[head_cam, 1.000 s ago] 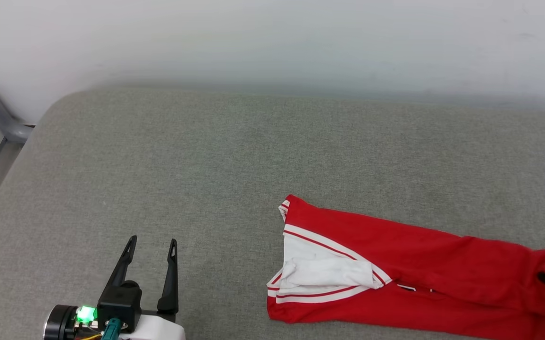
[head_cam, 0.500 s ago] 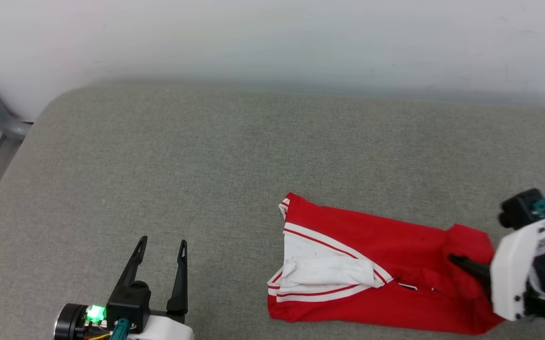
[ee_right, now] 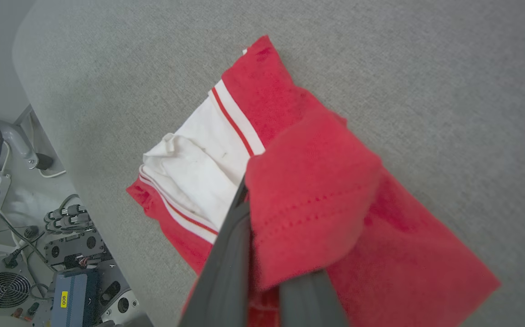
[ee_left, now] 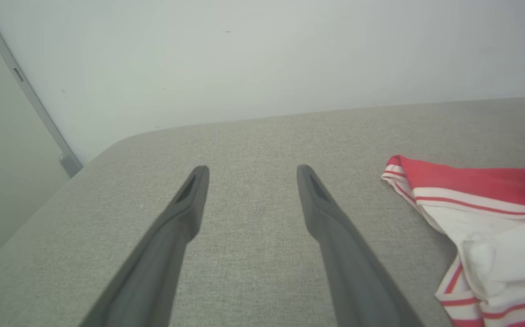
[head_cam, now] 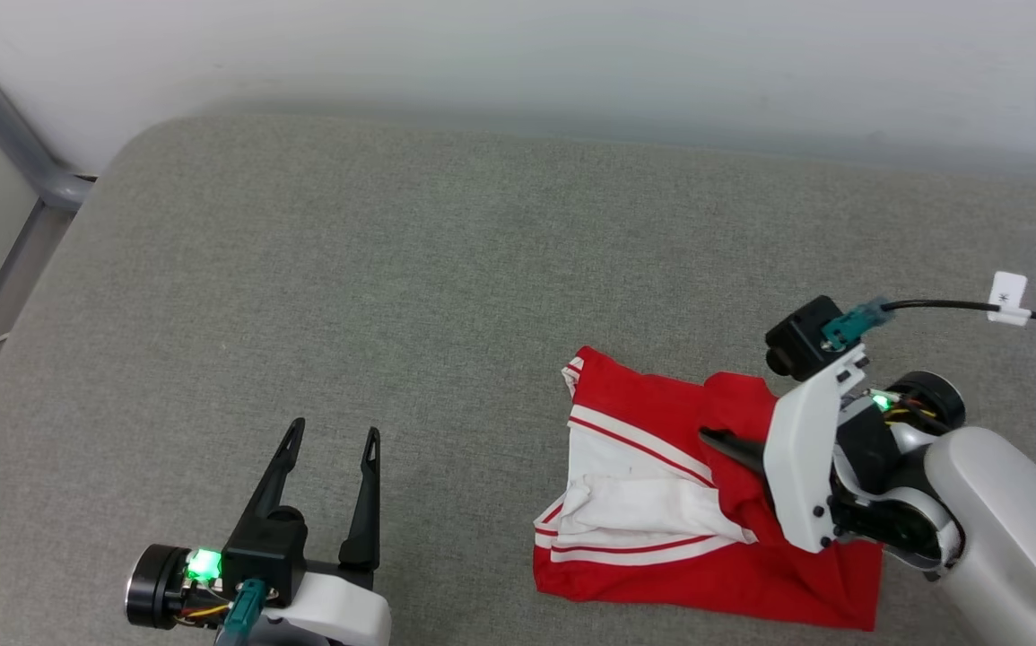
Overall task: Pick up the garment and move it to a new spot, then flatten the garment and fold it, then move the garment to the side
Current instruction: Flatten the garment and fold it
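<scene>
Garment: We find the red sports jersey with white sleeve panel and red-white striped trim [head_cam: 652, 475] lying at the right front of the surface, folded into a narrow band, sleeve end pointing left.
Lifted portion: One red end with a stitched hem [ee_right: 307, 195] is raised and doubled back over the flat lower layer. We judge this to be the fold in the making, the end being brought toward the sleeve side.
Right gripper: The right gripper [head_cam: 717, 440] is pinching that red end. One dark finger lies along the cloth's edge and the other is buried under it, so the grip holds the layer clear of the one below.
Left gripper: The left gripper [head_cam: 335, 429] has its fingers spread and empty. It is held up over bare fabric, well apart from the garment's left edge. We judge it is parked clear so the fold has room.
Surface: The grey woven padded surface with a rounded corner [head_cam: 410, 296] bears the garment, with ample bare area to the left for the later move aside.
Surround: A plain white wall [head_cam: 518, 54] stands behind and a grey metal tube [head_cam: 24, 144] at far left.
</scene>
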Controlling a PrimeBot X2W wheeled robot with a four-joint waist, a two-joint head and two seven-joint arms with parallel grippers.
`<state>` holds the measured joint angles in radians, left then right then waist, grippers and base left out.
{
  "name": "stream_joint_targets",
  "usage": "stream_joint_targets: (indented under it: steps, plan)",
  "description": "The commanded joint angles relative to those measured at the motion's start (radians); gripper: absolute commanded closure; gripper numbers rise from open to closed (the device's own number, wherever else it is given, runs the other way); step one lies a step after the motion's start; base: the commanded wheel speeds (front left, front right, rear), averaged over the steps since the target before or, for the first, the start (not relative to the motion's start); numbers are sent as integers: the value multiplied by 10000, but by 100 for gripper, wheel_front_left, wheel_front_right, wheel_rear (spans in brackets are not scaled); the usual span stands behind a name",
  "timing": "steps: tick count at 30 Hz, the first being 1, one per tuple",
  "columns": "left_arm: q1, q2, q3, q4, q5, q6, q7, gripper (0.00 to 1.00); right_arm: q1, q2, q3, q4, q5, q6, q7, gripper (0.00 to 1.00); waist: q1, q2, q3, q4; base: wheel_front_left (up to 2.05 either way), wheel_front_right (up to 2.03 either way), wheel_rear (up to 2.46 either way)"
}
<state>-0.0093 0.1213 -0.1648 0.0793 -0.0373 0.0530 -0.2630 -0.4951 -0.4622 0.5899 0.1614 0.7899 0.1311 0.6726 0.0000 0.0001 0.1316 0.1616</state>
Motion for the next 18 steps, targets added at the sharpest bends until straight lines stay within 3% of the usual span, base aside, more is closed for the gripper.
stream_joint_targets:
  steps: [1,9,18]
  plan:
    - [-142,-26,-12,21,62,-27,-22,0,-351,155,241,224,-124,-9,-128,100,0,-1,103,96,0,0,0]
    - [-383,-191,-48,48,98,-102,-24,0,-1346,1060,1579,1910,-328,-9,-932,100,0,-1,452,314,0,0,0]
    - [-577,-286,-8,109,79,-164,-24,0,-1673,1764,2296,4172,-741,-10,-2406,100,0,-1,672,353,0,0,0]
